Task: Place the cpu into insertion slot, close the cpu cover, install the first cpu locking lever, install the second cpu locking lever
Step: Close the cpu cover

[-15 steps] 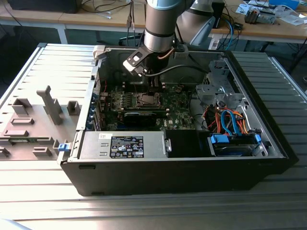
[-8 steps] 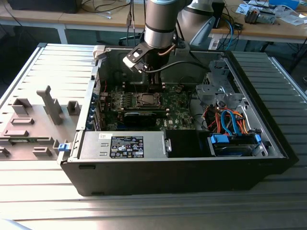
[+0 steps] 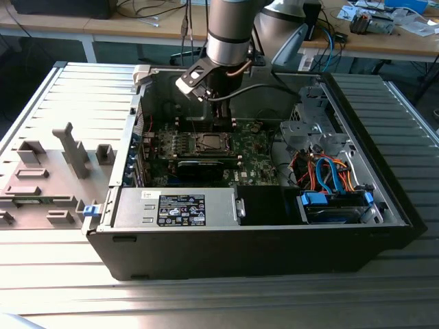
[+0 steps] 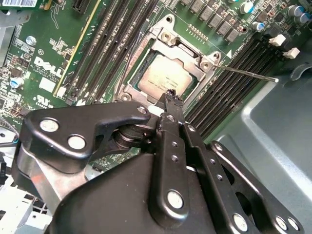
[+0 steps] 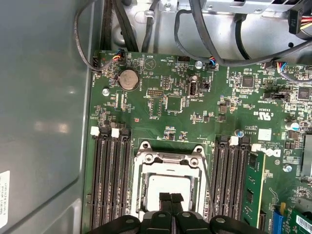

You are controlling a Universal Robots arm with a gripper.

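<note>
The fingers [image 5: 164, 202], pressed together and empty, hang over the edge of the cpu cover [image 4: 168, 39], which lies flat on the cpu [image 4: 163, 78]; a thin lever [image 4: 243, 72] juts out sideways.

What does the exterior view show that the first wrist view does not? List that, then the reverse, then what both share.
Exterior view: the whole open computer case, its grey power supply, blue cables, the arm reaching in, and grey fixtures at the exterior view's left.
First wrist view: the coin battery, the memory slots on both sides of the cpu, and the gripper, shut, close to the cpu.
Both: the green motherboard and the cpu framed by the cpu cover.
</note>
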